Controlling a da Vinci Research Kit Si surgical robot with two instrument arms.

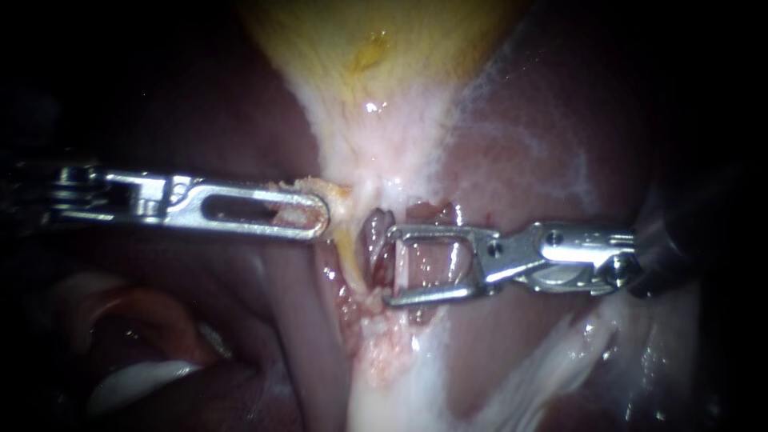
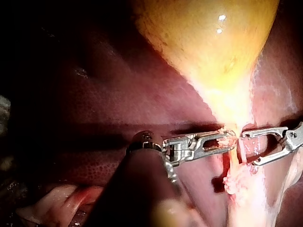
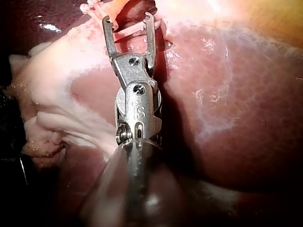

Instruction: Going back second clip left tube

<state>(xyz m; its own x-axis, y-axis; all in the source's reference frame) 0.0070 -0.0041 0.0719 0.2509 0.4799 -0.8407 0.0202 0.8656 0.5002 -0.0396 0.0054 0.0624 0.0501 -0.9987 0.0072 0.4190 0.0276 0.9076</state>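
Observation:
My left instrument (image 1: 320,218) comes in from the left, and its slotted jaws lie together on pale tissue at the neck of the yellow gallbladder (image 1: 376,48). Tissue shreds cling to its tip, which also shows in the left wrist view (image 2: 232,140). My right instrument (image 1: 390,266) comes in from the right with its forked jaws wide open and nothing gripped. Its tips stand just beside a short reddish tube (image 1: 373,232) below the neck. In the right wrist view the open jaws (image 3: 129,21) frame a pink strand (image 3: 130,30). I cannot make out a clip.
Dark red liver (image 1: 544,120) lies on both sides of the gallbladder neck. White fatty strands (image 1: 560,368) run under the right instrument's shaft. A pale glistening fold (image 1: 136,380) lies at the lower left, below the left shaft.

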